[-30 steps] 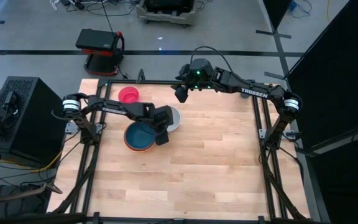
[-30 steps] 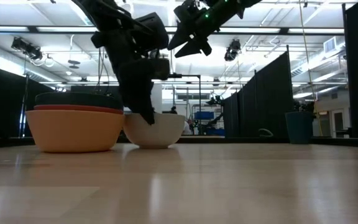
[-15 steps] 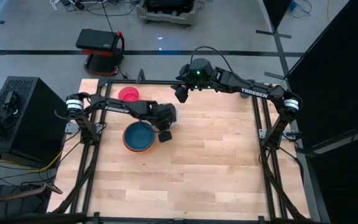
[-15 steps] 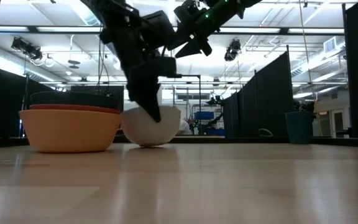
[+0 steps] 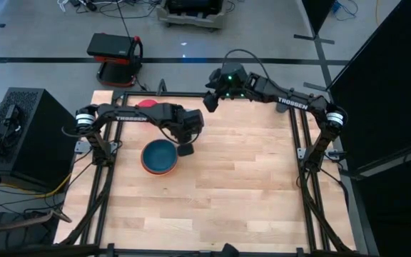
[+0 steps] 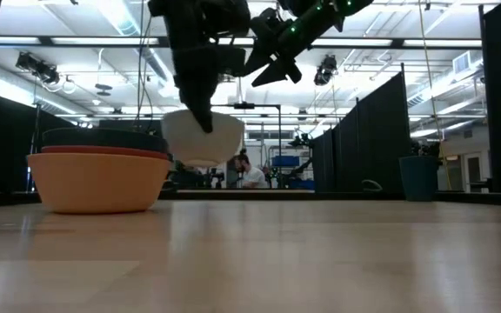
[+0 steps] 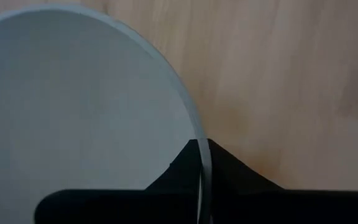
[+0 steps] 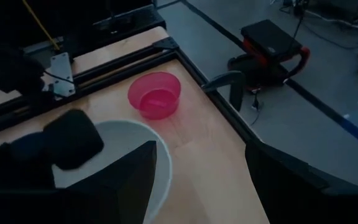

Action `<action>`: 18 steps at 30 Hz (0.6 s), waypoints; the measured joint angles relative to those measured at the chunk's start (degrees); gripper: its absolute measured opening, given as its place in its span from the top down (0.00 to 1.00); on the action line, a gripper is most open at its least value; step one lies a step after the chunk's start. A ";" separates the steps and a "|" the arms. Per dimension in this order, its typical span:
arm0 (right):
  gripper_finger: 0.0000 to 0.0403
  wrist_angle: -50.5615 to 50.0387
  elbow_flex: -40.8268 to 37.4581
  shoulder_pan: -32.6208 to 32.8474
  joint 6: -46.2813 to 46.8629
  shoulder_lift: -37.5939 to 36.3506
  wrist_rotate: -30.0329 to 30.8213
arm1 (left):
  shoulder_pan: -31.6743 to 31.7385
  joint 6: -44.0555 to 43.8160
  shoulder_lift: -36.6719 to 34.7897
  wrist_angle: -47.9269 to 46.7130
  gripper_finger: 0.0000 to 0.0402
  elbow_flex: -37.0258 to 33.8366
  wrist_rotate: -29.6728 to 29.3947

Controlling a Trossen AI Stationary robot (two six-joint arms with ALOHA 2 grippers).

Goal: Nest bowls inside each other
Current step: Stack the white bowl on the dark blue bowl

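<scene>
L pincer (image 6: 205, 122) pinches rim of white bowl (image 6: 203, 137), held clear of tabletop (image 6: 320, 252), just beside the stack: teal bowl (image 5: 160, 153) in red, in orange bowl (image 6: 98, 181). Step in hand, I judge: carrying white to stack. Next: centre over teal, lower, let go. Pink bowl (image 8: 155, 94) sits apart nr far edge. R pincer (image 5: 210, 102) spread, waiting above.

White bowl (image 6: 203, 137); pink bowl (image 8: 155, 95); teal bowl (image 5: 161, 153) in red, orange bowl (image 6: 99, 181); light wood table (image 5: 248, 185).
</scene>
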 joint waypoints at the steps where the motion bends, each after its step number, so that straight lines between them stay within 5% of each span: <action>1: 0.42 -0.04 0.00 -0.21 0.08 0.00 -0.10 | 0.06 0.23 -0.16 -1.64 1.00 0.79 -0.20; 18: 0.42 -0.30 0.00 -2.64 0.89 -0.11 -4.94 | -2.44 -13.30 -16.94 -5.55 1.00 -4.05 1.07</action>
